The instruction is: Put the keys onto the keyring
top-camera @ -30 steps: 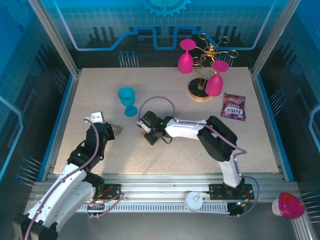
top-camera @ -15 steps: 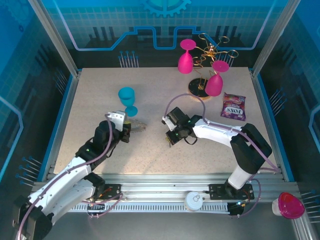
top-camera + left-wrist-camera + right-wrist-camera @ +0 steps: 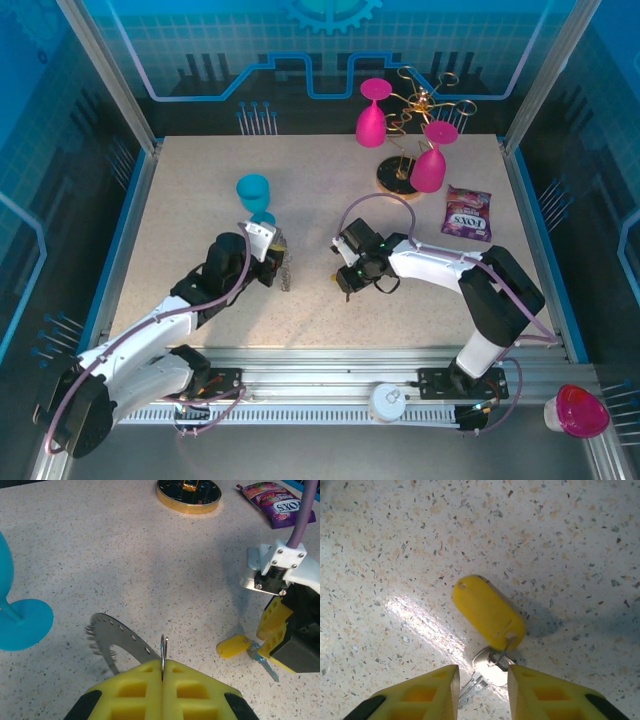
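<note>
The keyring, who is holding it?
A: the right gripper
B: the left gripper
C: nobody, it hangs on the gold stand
B: in the left wrist view the left gripper is clamped shut on the edge of the keyring.

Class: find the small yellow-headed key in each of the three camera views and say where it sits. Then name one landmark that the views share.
Left wrist: the yellow key lies lower right, to the right of the keyring, at the tips of the right gripper.
Right wrist: centre of the frame, its metal end between the yellow fingertips.
Top external: mid-table at the right gripper's tips, just a small yellow speck.
Shared landmark: the right gripper's yellow fingers.
</note>
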You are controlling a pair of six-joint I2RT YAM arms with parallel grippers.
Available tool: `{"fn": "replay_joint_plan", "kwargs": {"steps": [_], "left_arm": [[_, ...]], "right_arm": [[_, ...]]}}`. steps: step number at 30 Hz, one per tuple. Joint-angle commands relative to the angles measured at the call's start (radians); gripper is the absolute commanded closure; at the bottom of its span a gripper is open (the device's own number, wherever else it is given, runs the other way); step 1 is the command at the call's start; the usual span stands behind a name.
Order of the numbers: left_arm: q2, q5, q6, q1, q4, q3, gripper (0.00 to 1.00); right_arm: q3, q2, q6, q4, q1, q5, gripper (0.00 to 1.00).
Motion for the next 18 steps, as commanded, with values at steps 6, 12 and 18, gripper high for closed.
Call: {"fn": "replay_joint_plan", "kwargs": {"steps": [6, 12, 18], "left_arm": [[-0.001, 0.036, 0.028, -0.008, 0.068, 0.026, 1.00], [0.002, 0.037, 0.034, -0.008, 0.068, 0.026, 1.00], [0.003, 0.043, 0.034, -0.007, 0.066, 0.027, 1.00]], "right_arm": [[0.005, -0.014, -0.001, -0.035, -0.037, 0.004, 0.66], [0.033, 0.034, 0.008, -0.038, -0.037, -0.033, 0.66], [0.049, 0.066, 0.018, -0.033, -0.038, -0.044, 0.72]]}}
